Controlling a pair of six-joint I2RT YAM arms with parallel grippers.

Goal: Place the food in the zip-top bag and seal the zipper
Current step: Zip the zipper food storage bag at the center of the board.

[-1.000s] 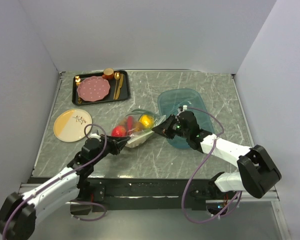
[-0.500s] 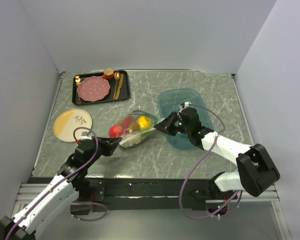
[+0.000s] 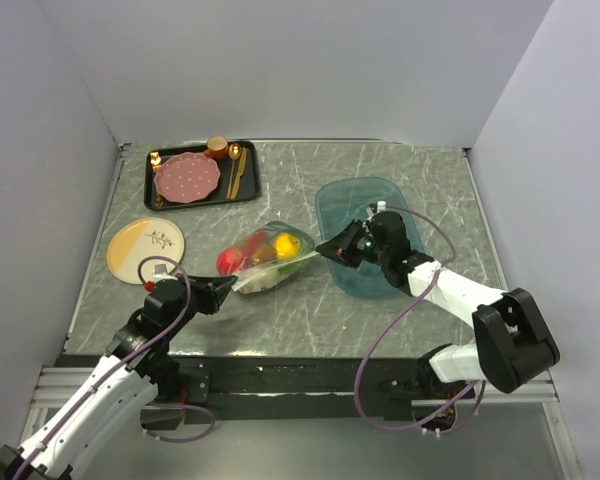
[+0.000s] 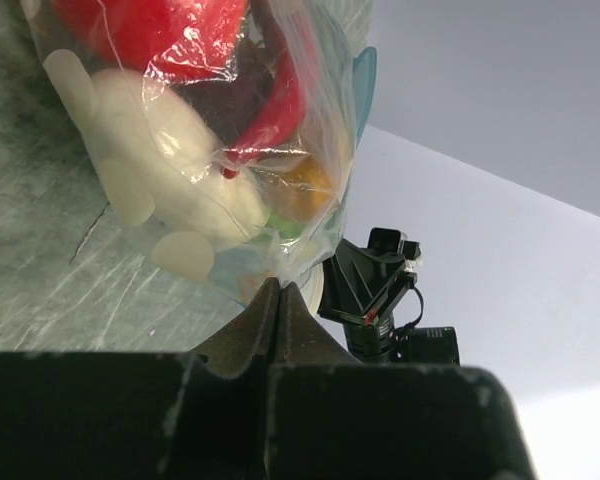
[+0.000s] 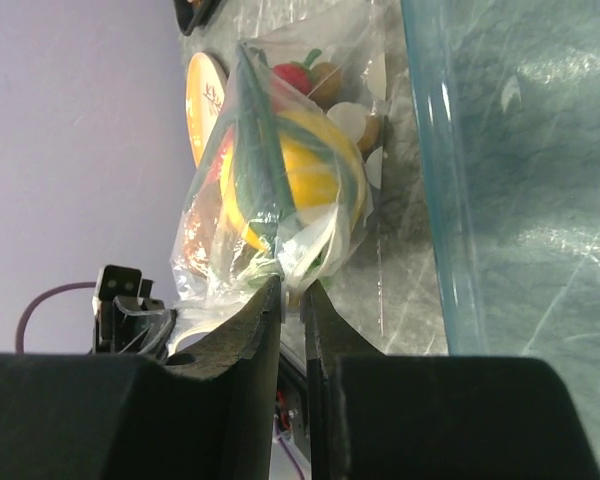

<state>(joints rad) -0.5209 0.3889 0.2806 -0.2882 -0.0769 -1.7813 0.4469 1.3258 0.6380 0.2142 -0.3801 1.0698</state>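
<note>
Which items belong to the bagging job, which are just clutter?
Job: clear dotted zip-top plastic bag, small toy foods inside it, left gripper, right gripper.
Clutter: teal translucent oval tray, black rectangular tray, pink dotted round plate, yellow-and-cream round plate.

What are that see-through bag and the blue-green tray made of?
The zip-top bag looks like thin, glossy clear plastic film: it crinkles, glints and shows the toy food inside. The teal tray seems rigid translucent plastic, with the table pattern faintly showing through it.

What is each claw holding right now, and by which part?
Both hold the zip-top bag with the food inside: the left claw pinches its near-left end, the right claw its far-right end.
</note>
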